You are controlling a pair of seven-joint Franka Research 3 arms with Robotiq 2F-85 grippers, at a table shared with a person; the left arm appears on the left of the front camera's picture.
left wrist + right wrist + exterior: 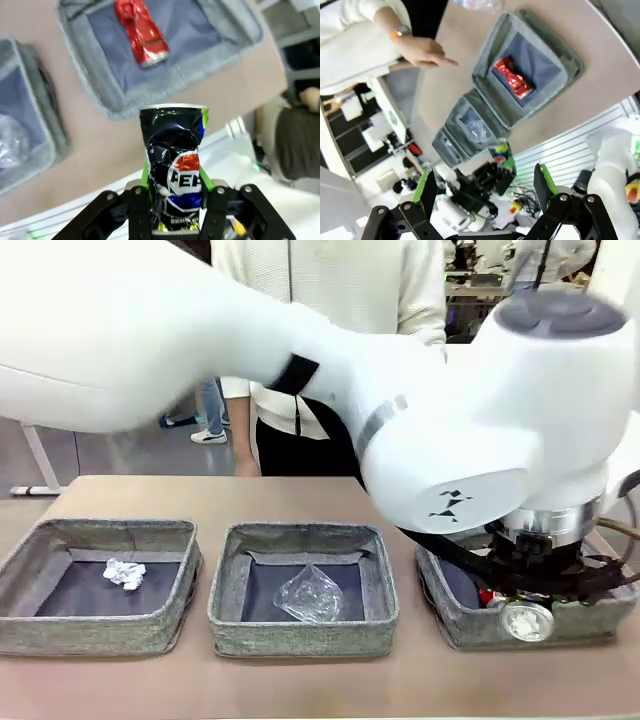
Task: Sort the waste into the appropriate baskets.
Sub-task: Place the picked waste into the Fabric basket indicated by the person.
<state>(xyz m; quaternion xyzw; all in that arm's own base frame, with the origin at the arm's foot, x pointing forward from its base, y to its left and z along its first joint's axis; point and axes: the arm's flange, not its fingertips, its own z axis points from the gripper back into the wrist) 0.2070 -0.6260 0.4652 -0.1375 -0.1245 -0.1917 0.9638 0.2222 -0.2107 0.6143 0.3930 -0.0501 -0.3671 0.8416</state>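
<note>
Tan table (pixel 300 685), left claw (pixel 175 192) pinching dented dark-blue can (pixel 175 165), right claw (pixel 485 187) spread, holding nothing

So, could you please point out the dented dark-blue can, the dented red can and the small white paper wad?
dented dark-blue can (pixel 175 165): left wrist view, crumpled side wall.
dented red can (pixel 141 31): left wrist view, mid body.
small white paper wad (pixel 125 573): front view, centre.

We count three grey baskets (pixel 300 585) and two dented cans: one red can (pixel 141 32), one dark-blue can (pixel 173 170). We also count one paper wad (pixel 125 573) and one clear plastic piece (pixel 309 594).
</note>
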